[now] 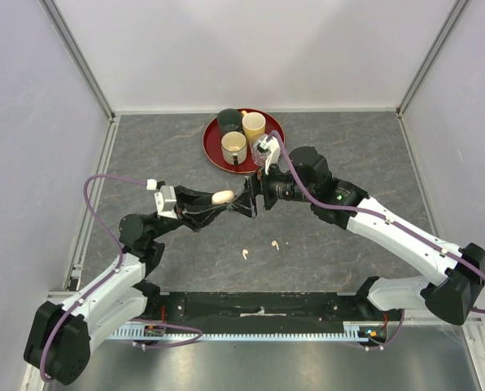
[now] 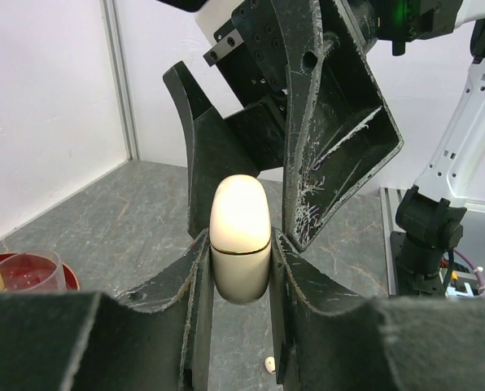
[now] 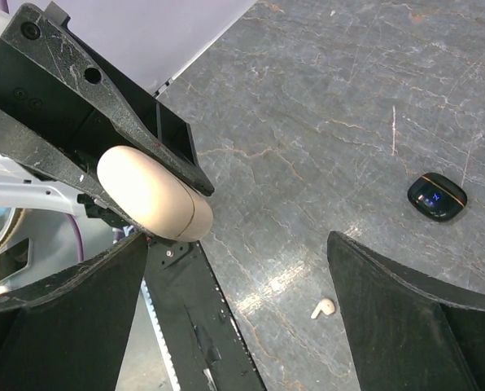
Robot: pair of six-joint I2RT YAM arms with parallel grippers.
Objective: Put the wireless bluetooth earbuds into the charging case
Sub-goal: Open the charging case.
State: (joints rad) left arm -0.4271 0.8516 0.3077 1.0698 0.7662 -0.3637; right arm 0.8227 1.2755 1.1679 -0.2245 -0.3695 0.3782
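**Left gripper clamps the closed case in mid-air; right gripper gapes beside it**

Your left gripper (image 2: 240,244) is clamped on the cream case (image 2: 241,216), pinching its lower half between both fingers. In the left wrist view the case stands upright with its lid seam shut. Its rounded top pokes out above the fingertips. The case is held clear of the table (image 1: 348,155), over its middle.

Your right gripper (image 3: 236,240) faces the left one with its fingers spread wide, holding nothing. From above, its tips sit just beside the case, on the case's right. In the left wrist view its two fingers stand to either side of the case's top. You cannot tell whether either finger touches it.

Two cream earbuds (image 1: 245,253) (image 1: 275,244) lie loose on the table, near each other. They are nearer the arm bases than either gripper, and apart from the case.

A small glossy black object (image 3: 437,196) with a blue glint lies on the table in the right wrist view, well apart from the case. You cannot tell what it is.

At the far side of the table, a red tray (image 1: 210,151) holds several cups (image 1: 254,126).
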